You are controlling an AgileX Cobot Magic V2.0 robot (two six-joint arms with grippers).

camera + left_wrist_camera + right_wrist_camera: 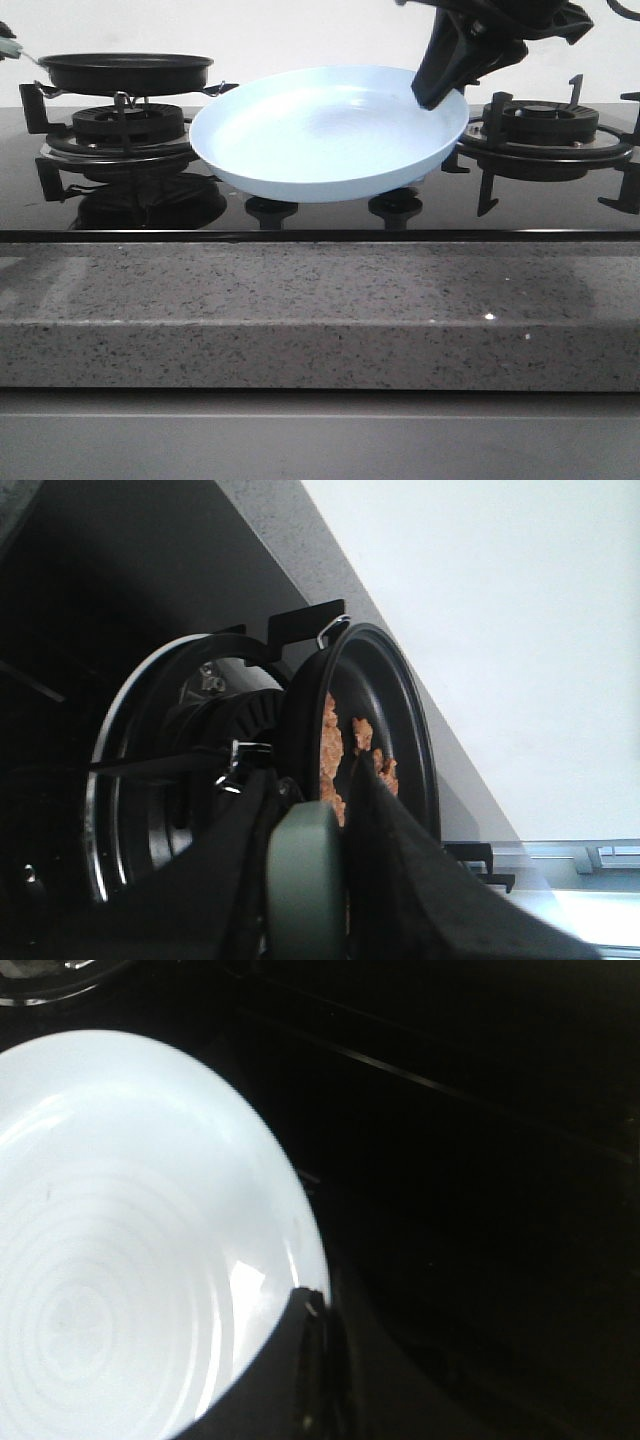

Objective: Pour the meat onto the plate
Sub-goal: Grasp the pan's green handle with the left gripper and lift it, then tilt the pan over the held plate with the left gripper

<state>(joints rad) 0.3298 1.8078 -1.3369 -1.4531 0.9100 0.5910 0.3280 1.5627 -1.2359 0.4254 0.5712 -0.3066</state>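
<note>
Meat (332,748) lies in pan (385,720) beyond left claw (310,880).

Plate (320,140) glossy, smooth; hob glass (300,215) black, mirror-like; counter edge (320,310) speckled stone, matt.

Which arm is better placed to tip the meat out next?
Left. Its gripper grips the pan handle, meat inside. The right gripper is holding the empty plate's rim.
</note>
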